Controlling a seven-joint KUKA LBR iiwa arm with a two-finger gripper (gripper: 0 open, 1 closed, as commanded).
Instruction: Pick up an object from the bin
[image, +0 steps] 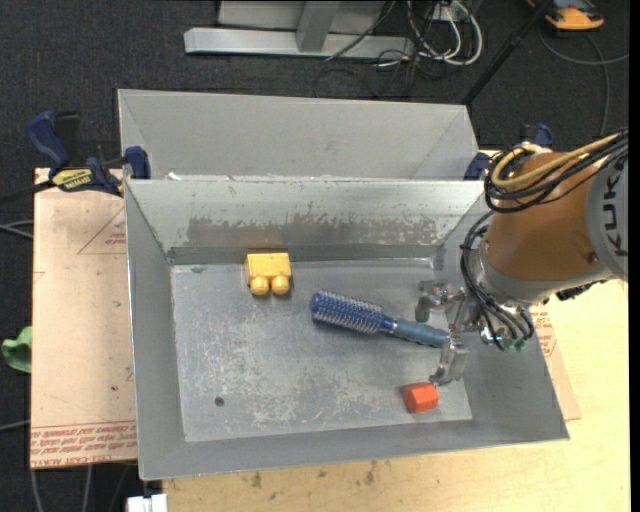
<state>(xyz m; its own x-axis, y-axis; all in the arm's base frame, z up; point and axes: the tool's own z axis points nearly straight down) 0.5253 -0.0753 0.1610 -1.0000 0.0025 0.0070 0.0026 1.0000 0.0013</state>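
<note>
Orange block (421, 398) lies just beside the claw (447, 365), frontward (its opening: cannot tell).

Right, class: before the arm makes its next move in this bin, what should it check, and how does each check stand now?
1. Gripper is inside the bin, at its right side: ok.
2. Nearest things known, the blue hairbrush handle and the orange block: ok.
3. Orange block lies apart from the hairbrush: ok.
4. Gripper clear of the hairbrush handle: cannot tell.
5. Yellow block at back left, out of the way: ok.
</note>
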